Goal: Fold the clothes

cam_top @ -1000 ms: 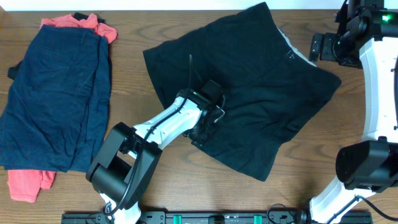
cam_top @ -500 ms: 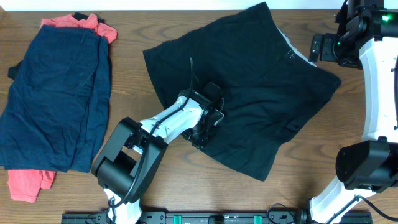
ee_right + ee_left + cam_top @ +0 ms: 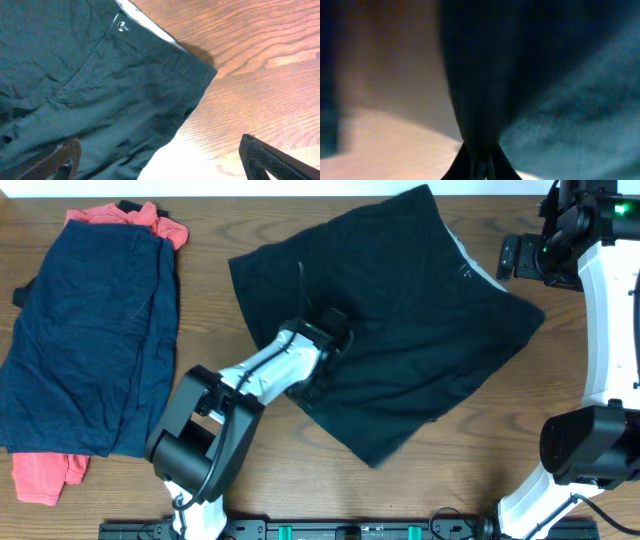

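The black shorts (image 3: 420, 300) lie spread across the middle and right of the table, with pale grey waistband lining showing at the top right edge. My left gripper (image 3: 315, 380) is shut on a fold of the black shorts' left-lower edge; in the left wrist view the gripper (image 3: 480, 167) pinches dark fabric (image 3: 485, 75) that hangs in front of the camera. My right gripper (image 3: 515, 255) is open and empty beside the shorts' waistband corner (image 3: 150, 75); its fingers (image 3: 165, 165) straddle the cloth edge and bare table.
Folded navy shorts (image 3: 90, 340) lie at the left on a coral-red piece (image 3: 45, 475) that sticks out at the top and bottom. The wooden table (image 3: 500, 450) shows at the lower right. The right arm's base (image 3: 590, 445) stands at the right edge.
My left gripper has drawn the pinched black fabric to the left. The shorts' lower corner has slid left and the cloth has bunched. The right arm has not moved.
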Tool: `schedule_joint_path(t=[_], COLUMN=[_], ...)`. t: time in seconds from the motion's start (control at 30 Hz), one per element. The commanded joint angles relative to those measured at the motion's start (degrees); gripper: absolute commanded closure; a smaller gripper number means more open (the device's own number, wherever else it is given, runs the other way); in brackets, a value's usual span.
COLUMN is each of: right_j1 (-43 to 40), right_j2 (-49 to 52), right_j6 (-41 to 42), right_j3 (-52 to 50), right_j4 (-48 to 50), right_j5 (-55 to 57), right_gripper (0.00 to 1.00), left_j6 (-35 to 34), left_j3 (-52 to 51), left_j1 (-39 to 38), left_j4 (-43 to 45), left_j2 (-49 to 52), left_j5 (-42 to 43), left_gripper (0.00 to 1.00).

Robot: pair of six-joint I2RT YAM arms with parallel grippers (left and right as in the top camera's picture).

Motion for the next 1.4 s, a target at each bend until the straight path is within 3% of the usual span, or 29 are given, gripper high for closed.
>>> schedule_joint_path(t=[0.0, 0.33, 0.43, 0.57, 0.77, 0.9, 1.1, 1.2, 1.37], right_j1=[-0.07, -0.07, -0.07, -0.07, -0.07, -0.07, 0.15, 0.57, 3.19], right_j2=[0.42, 0.42, 0.42, 0.39, -1.03, -4.22, -10.05, -11.43, -11.61], right_j6=[-0.76, -0.76, -0.72, -0.76, -0.74, -2.25, -2.23, -1.86, 1.68], right_j3=[-0.17, -0.17, -0.17, -0.17, 0.04, 0.04, 0.04, 0.02, -2.40], right_j4=[-0.09, 0.04, 0.15, 0.50, 1.64, -0.07, -6.49, -9.44, -14.05], right_j5=[0.11, -2.86, -2.97, -4.61, -6.45, -8.04, -9.33, -11.78, -12.26], right_gripper=[0.01, 0.01, 0.01, 0.01, 0.01, 0.01, 0.01, 0.01, 0.01], left_j6=[1.05, 5.49, 5.49, 5.20, 2.16, -4.04, -17.33, -21.35, -23.71], left_j3=[-0.63, -0.63, -0.63, 0.22, 2.78, 3.93, 4.00, 3.85, 0.85], left_j1=[4.87, 18.78, 21.57, 21.99, 18.93, 17.51, 17.42, 16.90, 12.35], left_j4=[3.74, 11.04, 11.04, 8.04, 3.37, -1.86, -11.21, -15.52, -21.88], left_j2=[2.12, 2.12, 2.12, 1.33, -4.44, -11.65, -22.97, -25.83, -26.23], left_j5=[-15.28, -15.45, -15.43, -14.34, -9.92, -5.49, 12.46, 19.12, 20.85], left_gripper=[0.94, 0.90, 0.75, 0.70, 0.49, 0.35, 0.17, 0.16, 0.16])
